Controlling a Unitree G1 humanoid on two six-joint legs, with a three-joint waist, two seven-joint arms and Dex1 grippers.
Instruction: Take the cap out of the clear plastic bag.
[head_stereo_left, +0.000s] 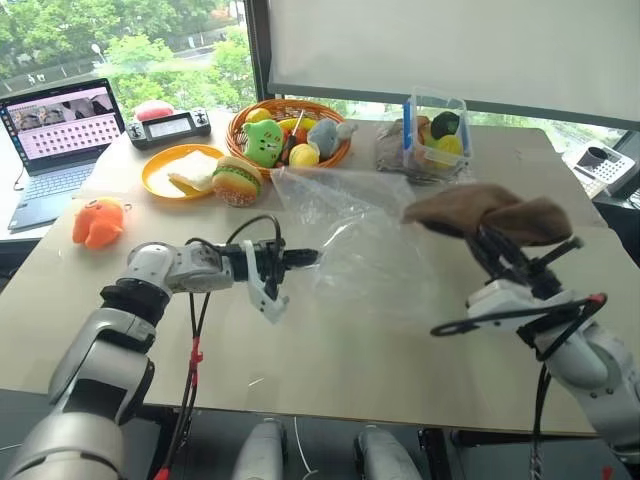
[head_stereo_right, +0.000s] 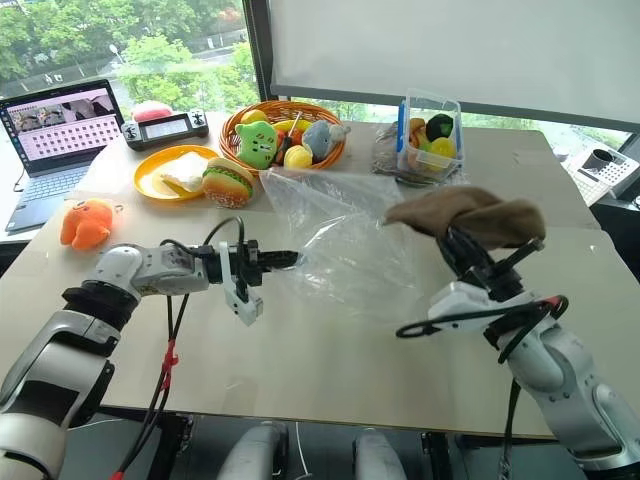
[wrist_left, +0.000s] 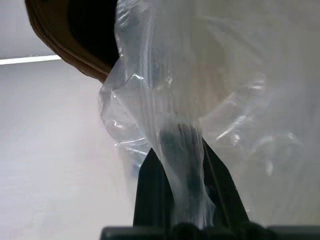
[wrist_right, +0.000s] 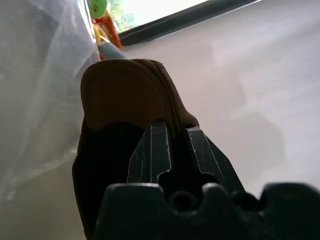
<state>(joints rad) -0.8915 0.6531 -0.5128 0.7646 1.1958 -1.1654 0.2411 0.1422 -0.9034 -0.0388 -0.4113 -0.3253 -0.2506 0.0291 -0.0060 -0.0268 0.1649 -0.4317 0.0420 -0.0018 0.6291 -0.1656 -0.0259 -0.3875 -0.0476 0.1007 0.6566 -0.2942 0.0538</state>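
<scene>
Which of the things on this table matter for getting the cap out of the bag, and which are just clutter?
In the job:
cap, held by the right pincer
bag, pinched by the left pincer

Lying about:
fruit basket
toy burger
yellow plate
orange plush
clear box
laptop

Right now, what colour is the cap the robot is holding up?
Dark brown; the cap shows best in the right wrist view, pinched in the right gripper.
</scene>
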